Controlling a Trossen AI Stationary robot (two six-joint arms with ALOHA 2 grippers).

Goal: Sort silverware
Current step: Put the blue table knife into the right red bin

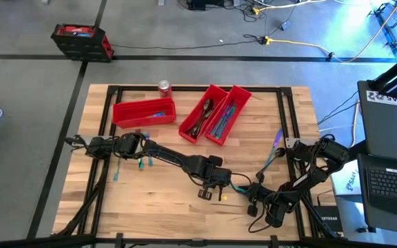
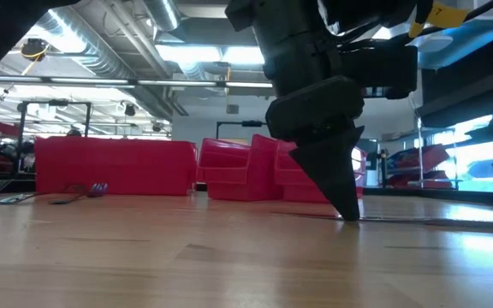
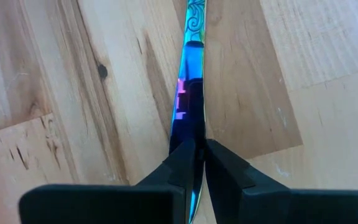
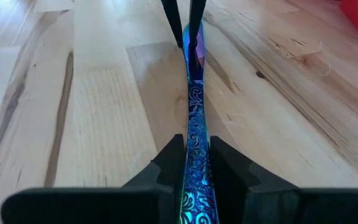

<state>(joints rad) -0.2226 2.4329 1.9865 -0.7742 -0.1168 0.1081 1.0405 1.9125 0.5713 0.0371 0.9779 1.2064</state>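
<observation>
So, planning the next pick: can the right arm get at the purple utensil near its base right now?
Probably not yet. The path to the purple utensil looks clear, but the right gripper is part open around a blue utensil that the left gripper is also at.

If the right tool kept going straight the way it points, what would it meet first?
Probably the left tool: both are at the same iridescent utensil, and the right tool points along it towards the left's fingertips. Depth is uncertain.

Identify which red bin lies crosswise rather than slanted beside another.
The red bin nearest the soda can: it lies alone, crosswise, while the two slanted bins sit touching side by side.
</observation>
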